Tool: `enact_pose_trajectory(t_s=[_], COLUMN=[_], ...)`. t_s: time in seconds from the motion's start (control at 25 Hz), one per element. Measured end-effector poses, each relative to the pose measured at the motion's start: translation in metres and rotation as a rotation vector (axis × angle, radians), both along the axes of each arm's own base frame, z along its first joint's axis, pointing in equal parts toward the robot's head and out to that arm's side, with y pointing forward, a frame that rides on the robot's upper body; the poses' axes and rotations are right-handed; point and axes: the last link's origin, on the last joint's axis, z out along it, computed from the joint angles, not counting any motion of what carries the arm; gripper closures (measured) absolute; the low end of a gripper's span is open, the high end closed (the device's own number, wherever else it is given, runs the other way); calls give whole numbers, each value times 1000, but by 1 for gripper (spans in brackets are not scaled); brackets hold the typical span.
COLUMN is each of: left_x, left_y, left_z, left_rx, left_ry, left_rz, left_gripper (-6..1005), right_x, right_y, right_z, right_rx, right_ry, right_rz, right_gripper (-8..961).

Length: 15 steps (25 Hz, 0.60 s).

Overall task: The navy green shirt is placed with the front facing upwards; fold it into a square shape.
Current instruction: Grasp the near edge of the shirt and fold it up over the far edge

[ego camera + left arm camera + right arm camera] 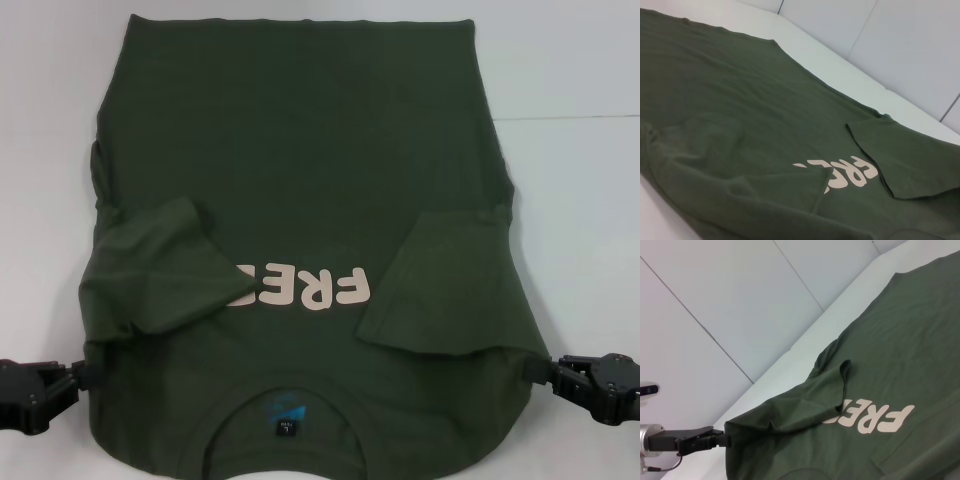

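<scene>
The navy green shirt (300,150) lies front up on the white table, collar (290,400) and blue label (287,428) nearest me. The cream lettering (300,287) is partly covered. Both sleeves are folded inward: one on the left (160,265), one on the right (440,280). My left gripper (88,373) is shut on the shirt's left shoulder edge. My right gripper (535,370) is shut on the right shoulder edge. The right wrist view shows the left gripper (722,438) pinching the raised shoulder edge of the shirt (900,340). The left wrist view shows the shirt (740,125) and its lettering (847,175).
The white table (580,60) shows bare on both sides of the shirt and beyond its hem. A seam line (570,117) runs across the table at the right. Pale wall panels (740,300) stand behind the table.
</scene>
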Motion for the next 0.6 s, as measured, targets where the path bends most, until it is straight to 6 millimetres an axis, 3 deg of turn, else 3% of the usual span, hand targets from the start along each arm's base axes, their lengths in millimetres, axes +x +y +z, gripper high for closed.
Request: enact_pose_trajectory(t_s=[0.6], left_x=[0], left_y=[3], left_z=[-2], left_rx=[20], left_ry=[0], left_rz=[14], left_gripper=[925], right_x=[-4], right_y=[6], right_z=[0], right_rx=[-8], right_ry=[-3], right_rz=[14], right_gripper=[931])
